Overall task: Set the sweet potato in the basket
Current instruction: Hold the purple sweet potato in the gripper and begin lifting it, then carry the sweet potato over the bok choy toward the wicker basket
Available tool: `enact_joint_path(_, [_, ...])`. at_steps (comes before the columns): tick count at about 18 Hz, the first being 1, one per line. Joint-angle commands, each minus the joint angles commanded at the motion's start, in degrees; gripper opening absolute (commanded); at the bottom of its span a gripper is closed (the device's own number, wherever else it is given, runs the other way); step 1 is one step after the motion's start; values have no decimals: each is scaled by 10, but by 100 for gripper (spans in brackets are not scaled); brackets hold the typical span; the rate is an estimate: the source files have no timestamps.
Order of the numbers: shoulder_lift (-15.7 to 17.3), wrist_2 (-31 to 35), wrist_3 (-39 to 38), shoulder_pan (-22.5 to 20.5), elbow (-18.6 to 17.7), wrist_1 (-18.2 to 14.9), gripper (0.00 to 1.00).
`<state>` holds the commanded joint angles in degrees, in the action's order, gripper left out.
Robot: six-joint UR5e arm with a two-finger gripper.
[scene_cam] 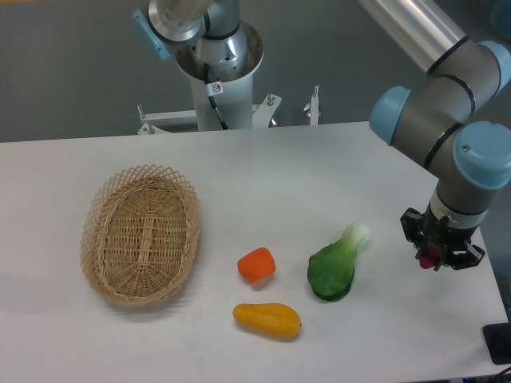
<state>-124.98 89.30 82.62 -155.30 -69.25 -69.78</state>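
Observation:
The basket (140,235) is a large oval of tan wicker with a lacy rim, lying empty on the left of the white table. My gripper (440,249) points straight down at the far right of the table, well away from the basket. Only a small reddish-purple bit of the sweet potato (430,257) shows between the black fingers; the gripper hides the rest. The fingers sit close on both sides of it. It is lifted off the table.
An orange chunk (256,265), a yellow-orange oblong fruit (267,320) and a green leafy vegetable (336,265) lie between the basket and the gripper. The table's right edge is near the gripper. A dark object (498,343) sits at the lower right corner.

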Motion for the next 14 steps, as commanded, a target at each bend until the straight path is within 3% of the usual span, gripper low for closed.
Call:
enact_joint_path(6, [56, -4, -2, 3, -76, -13, 17])
enact_joint_path(14, [62, -2, -3, 19, -82, -14, 17])
